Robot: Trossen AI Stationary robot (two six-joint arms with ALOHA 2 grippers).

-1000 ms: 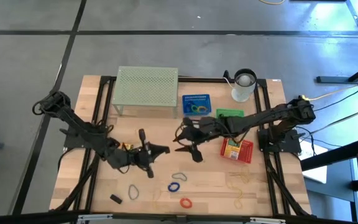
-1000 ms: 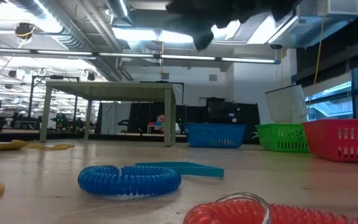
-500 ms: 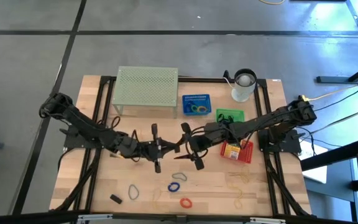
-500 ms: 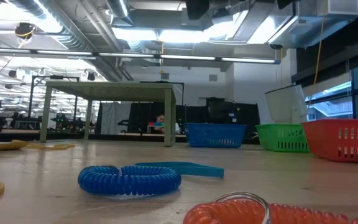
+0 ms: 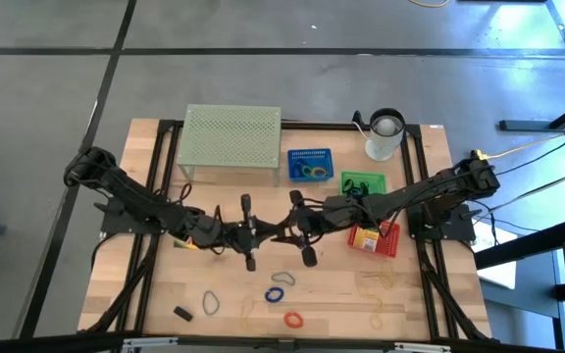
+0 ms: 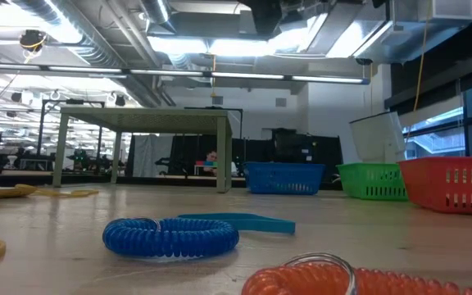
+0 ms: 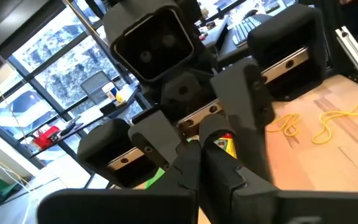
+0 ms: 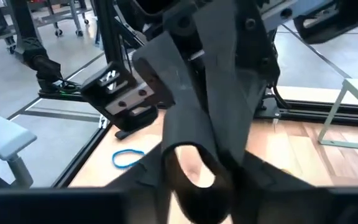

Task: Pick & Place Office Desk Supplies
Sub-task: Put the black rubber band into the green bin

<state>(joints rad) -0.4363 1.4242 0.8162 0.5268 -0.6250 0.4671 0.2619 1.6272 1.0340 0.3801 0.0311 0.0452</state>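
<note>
High view: grippers have closed in, now meeting mid-table. Left gripper (image 5: pixel 266 235) fingers pressed together; right gripper (image 5: pixel 284 231) still partly open, closing. Three baskets; loose bands (image 5: pixel 281 293) lie near the front edge.

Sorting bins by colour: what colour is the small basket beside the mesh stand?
Blue; the small plastic basket shows best in the high view.

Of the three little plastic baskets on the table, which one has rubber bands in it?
The blue basket, right beside the pale green mesh stand: coloured loops lie inside it. The green basket and red basket hold other things.
</note>
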